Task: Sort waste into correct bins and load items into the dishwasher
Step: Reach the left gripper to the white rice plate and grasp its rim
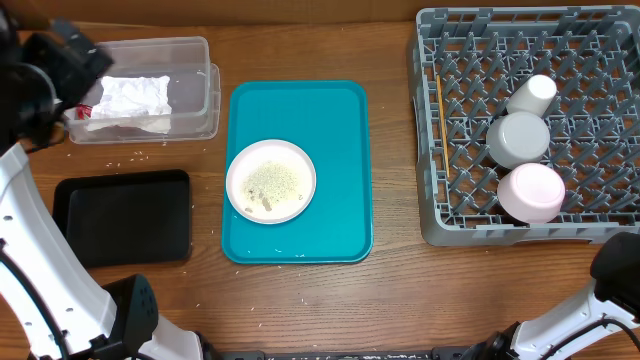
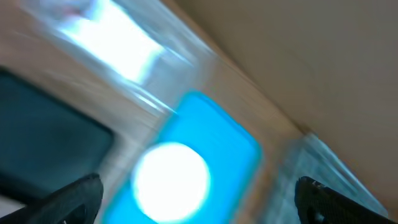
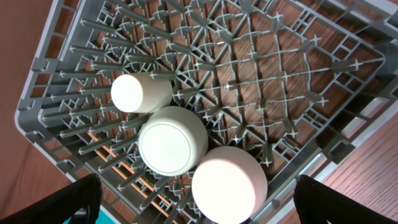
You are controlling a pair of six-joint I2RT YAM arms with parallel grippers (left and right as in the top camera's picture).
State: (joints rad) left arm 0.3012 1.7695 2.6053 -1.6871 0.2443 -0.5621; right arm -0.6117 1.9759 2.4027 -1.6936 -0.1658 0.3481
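The round white plate lies on the teal tray with rice-like grains on it. The crumpled white napkin lies in the clear tub, with a bit of red wrapper beside it. The black tray is bare. The dish rack holds the white cup, grey bowl, pinkish bowl and chopsticks. My left gripper hovers at the tub's left end, open; its view is blurred. My right gripper is open high above the rack.
Loose grains are scattered on the wooden table between the tub and the black tray. The right arm is at the rack's front right corner. The left arm runs down the table's left edge.
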